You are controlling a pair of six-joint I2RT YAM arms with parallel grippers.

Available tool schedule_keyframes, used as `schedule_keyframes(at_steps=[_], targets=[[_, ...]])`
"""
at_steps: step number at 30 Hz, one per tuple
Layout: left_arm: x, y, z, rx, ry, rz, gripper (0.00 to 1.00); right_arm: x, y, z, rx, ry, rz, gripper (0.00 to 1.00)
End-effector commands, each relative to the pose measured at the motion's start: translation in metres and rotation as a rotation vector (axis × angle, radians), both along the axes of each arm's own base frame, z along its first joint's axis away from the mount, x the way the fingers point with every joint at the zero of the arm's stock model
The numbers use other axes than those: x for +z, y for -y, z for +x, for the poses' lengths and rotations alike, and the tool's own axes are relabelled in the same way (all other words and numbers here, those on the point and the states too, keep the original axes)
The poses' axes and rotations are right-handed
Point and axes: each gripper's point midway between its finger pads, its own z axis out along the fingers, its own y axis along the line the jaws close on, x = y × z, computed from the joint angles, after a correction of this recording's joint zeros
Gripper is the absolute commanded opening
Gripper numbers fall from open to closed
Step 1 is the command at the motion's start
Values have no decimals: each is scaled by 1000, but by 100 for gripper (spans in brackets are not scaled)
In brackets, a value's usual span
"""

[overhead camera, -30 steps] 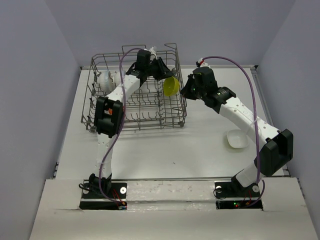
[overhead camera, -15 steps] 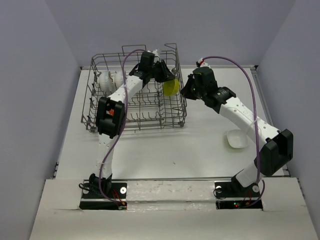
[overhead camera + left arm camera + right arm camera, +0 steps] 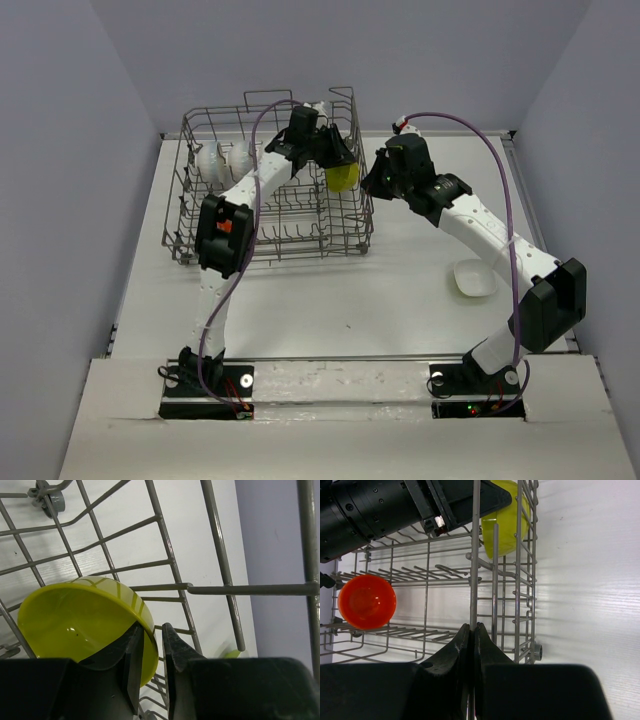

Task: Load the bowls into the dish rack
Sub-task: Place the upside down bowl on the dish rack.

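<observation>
The grey wire dish rack (image 3: 200, 215) stands at the back left of the table. My left gripper (image 3: 337, 162) reaches over it and is slightly open around the rim of a yellow bowl (image 3: 342, 177), tilted just inside the rack's right wall. In the left wrist view the gripper's fingers stand apart on either side of the bowl's (image 3: 75, 622) rim, with rack wires (image 3: 250, 588) behind. My right gripper (image 3: 369, 183) is shut on an upright wire of the rack's right wall (image 3: 475, 555), with its jaws (image 3: 473, 628) closed round it. An orange bowl (image 3: 366, 601) sits inside the rack.
A white bowl (image 3: 474, 278) lies on the table at the right, by my right arm. Two white rounded things (image 3: 212, 160) sit in the rack's far left corner. Grey walls enclose the table on three sides.
My left wrist has swung right over the rack and the yellow bowl has turned more edge-on and dropped slightly inside the right wall. The right arm has not moved.
</observation>
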Motion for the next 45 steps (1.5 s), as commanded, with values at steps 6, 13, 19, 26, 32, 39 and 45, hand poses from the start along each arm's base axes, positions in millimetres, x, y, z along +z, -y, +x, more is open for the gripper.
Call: schedule_keyframes(at_steps=[6, 13, 19, 26, 32, 39, 45], targets=[[69, 3, -13, -24, 136, -25, 27, -15, 4, -2, 33, -20, -70, 1], [66, 7, -23, -67, 107, -109, 0, -13, 4, -2, 33, -16, -68, 1], [75, 10, -35, -114, 90, -307, 0, -14, 6, -4, 33, -18, -71, 1], [97, 4, -50, -141, 60, -525, 0, -15, 7, -4, 29, -16, -77, 1], [111, 2, -55, -146, 71, -573, 0, -18, 7, -3, 29, -20, -80, 1], [123, -2, -69, -184, 58, -723, 0, -18, 6, -3, 33, -22, -78, 1], [118, -3, -74, -207, 28, -790, 0, -19, 5, -3, 36, -22, -76, 1]])
